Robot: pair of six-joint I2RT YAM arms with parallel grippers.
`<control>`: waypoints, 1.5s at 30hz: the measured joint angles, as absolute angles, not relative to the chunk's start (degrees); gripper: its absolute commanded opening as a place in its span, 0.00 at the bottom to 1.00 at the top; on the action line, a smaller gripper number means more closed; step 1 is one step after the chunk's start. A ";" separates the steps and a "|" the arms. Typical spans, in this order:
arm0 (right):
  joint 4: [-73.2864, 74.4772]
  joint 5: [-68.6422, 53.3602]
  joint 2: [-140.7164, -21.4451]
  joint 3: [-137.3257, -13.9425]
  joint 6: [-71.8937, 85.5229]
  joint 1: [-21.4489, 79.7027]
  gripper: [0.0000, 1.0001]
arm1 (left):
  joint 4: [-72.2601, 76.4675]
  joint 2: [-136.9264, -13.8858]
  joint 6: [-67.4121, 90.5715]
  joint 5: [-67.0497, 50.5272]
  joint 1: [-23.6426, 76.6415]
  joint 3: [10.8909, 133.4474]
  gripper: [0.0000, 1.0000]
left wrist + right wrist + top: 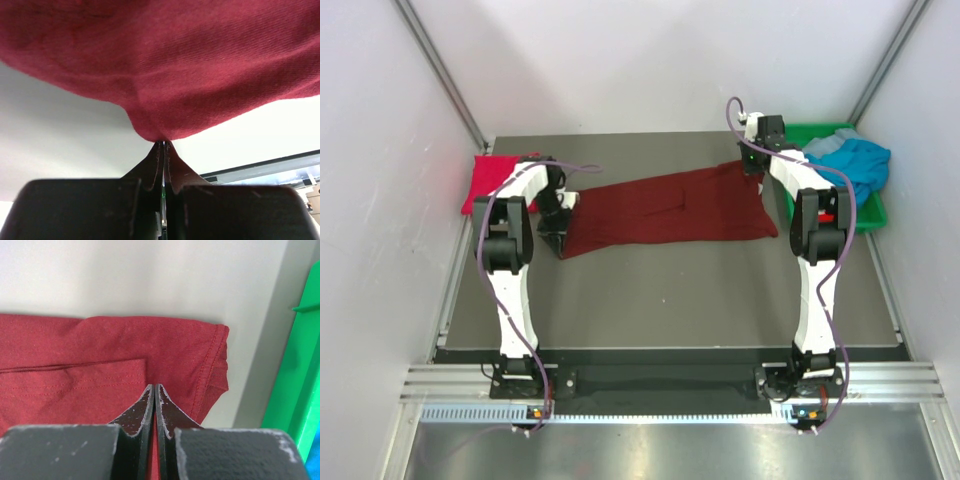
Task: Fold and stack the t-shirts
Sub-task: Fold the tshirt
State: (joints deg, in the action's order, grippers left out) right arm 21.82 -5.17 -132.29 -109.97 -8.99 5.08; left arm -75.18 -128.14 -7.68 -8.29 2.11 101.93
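Observation:
A dark maroon t-shirt (670, 210) lies stretched across the middle of the table. My left gripper (565, 203) is shut on its left end; in the left wrist view the cloth (190, 65) hangs bunched from the closed tips of the left gripper (164, 142). My right gripper (752, 166) is shut on the shirt's far right corner; in the right wrist view the right gripper (154, 386) pinches the cloth next to a stitched sleeve hem (212, 360). A bright crimson shirt (485, 180) lies folded at the far left. A teal-blue shirt (855, 160) sits in the bin.
A green plastic bin (872, 216) stands at the right edge of the table, close beside my right gripper; its wall shows in the right wrist view (300, 370). White walls enclose the table on three sides.

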 measured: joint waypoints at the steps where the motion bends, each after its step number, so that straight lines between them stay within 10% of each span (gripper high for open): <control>1: 21.82 -5.17 -132.29 -109.97 -8.97 5.08 0.00 | -75.18 -128.09 -7.68 -8.29 2.02 101.91 0.00; 3: 21.82 -5.17 -132.29 -109.97 -8.97 5.08 0.00 | -75.16 -127.94 -7.68 -7.77 1.80 101.75 0.11; 5: 21.80 -5.17 -132.29 -109.97 -8.95 5.08 0.00 | -75.16 -127.76 -8.05 -7.20 1.58 101.49 0.46; 7: 21.82 -5.17 -132.29 -109.97 -8.95 5.08 0.00 | -75.11 -127.76 -7.86 -6.57 1.54 101.45 0.50; 15: 21.80 -4.97 -132.29 -109.97 -8.95 5.08 0.00 | -75.16 -127.94 -7.60 -7.81 1.89 101.97 0.44; 24: 21.78 -4.95 -132.29 -109.97 -8.95 5.08 0.00 | -75.13 -128.31 -8.10 -10.46 2.66 103.13 0.00; 30: 21.78 -4.78 -132.29 -109.95 -8.97 5.08 0.00 | -75.20 -128.55 -8.36 -10.72 2.63 103.13 0.00; 32: 21.78 -4.75 -132.29 -109.95 -8.97 5.08 0.00 | -75.18 -128.55 -8.38 -10.57 2.63 103.13 0.15; 33: 21.78 -4.75 -132.29 -109.95 -8.95 5.08 0.00 | -75.18 -128.55 -8.36 -10.24 2.63 103.13 0.39; 35: 21.78 -4.75 -132.29 -109.95 -8.97 5.08 0.00 | -75.11 -128.55 -8.10 -8.97 2.63 103.11 0.49; 45: 21.78 -4.78 -132.29 -109.95 -8.97 5.08 0.00 | -75.09 -130.54 -7.49 -8.95 2.57 104.12 0.37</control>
State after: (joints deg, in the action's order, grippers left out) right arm 21.78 -4.78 -132.29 -109.95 -8.97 5.08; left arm -75.09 -130.54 -7.49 -8.95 2.57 104.12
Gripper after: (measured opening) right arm 0.005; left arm 0.439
